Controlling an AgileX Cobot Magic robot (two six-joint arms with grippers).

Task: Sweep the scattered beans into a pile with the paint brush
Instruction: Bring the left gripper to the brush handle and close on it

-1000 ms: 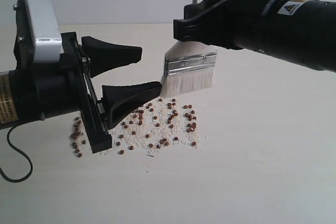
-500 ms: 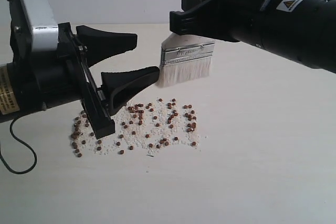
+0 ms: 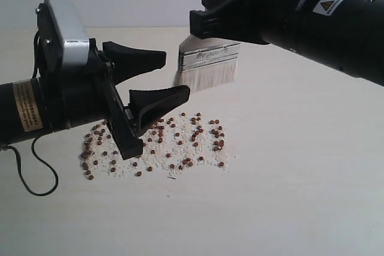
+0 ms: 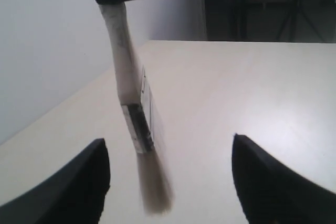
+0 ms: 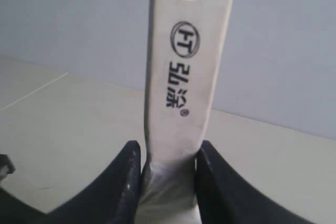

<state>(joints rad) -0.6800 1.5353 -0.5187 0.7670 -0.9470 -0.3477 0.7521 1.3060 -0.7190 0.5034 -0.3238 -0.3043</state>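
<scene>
In the exterior view the right gripper reaches in from the upper right of the frame and is clamped on the handle of the paint brush. Its 2 fingers stand narrow, pressed against the handle's narrow edges. The brush hangs upright at upper centre, with the silver ferrule below the fingers and the off-white bristles pointing down. The right wrist view shows the same grip: the right gripper pinches the pale handle of the paint brush low down, and the printed logo and the hole at the handle's end rise above the fingers.

The beans lie scattered with whitish crumbs across the table at lower centre-left, a loose spread and no single dense cluster. The bristles hang above the upper edge of that spread, and a strip of bare table shows between them.

The left gripper comes in from the left of the frame, spread wide with nothing between its fingers. Its lower finger overlaps the left part of the beans. Its fingertips are just beside the bristles; whether they touch I cannot tell there. In the left wrist view the paint brush hangs edge-on and blurred between the 2 wide-apart fingers of the left gripper, clear of both.
</scene>
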